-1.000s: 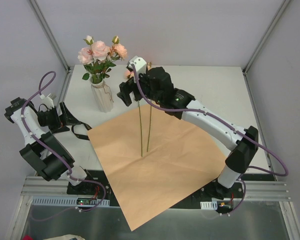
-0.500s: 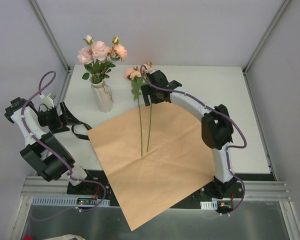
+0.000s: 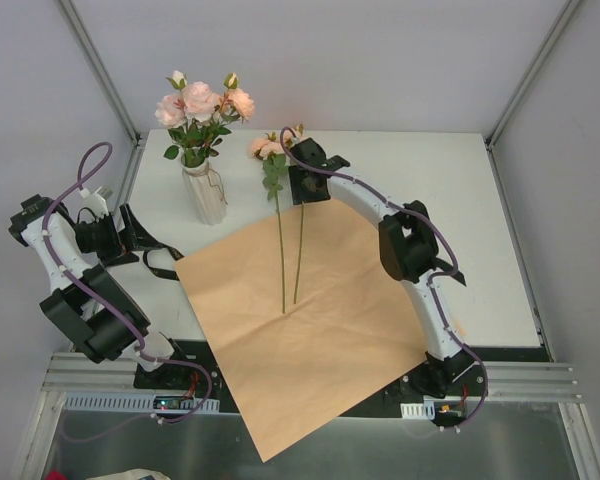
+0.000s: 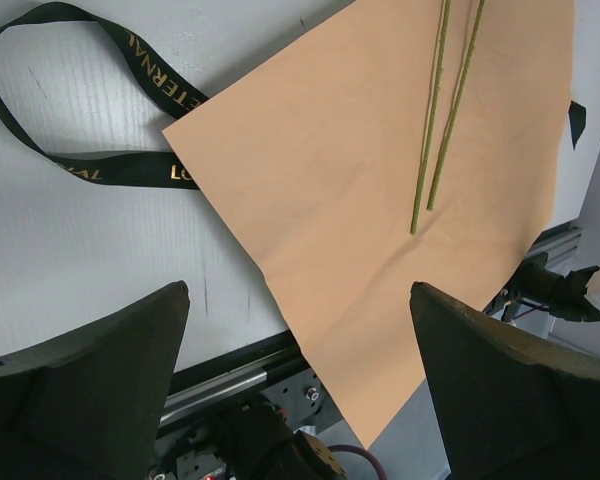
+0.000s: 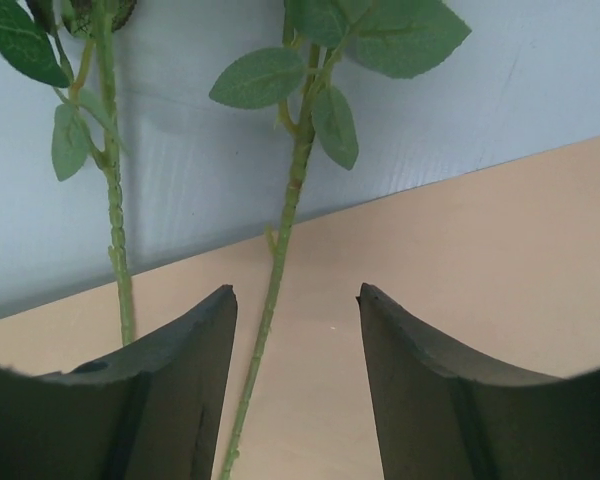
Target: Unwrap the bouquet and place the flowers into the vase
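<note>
The two loose flowers point(image 3: 281, 250) lie side by side on the tan paper point(image 3: 320, 340), stems running near to far, blooms at the far end, and the right gripper point(image 5: 295, 296), much the nearer, straddles one stem point(image 5: 277, 255) with jaws parted, touching nothing.

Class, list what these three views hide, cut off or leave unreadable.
- Top view: the fingertips of the right gripper, under its own wrist.
- Top view: the mouth of the vase, behind leaves.
- Right wrist view: both rose heads, cut off by the top edge above the stems.
- Left wrist view: the gold lettering on the black ribbon, partly covered by the paper.
</note>
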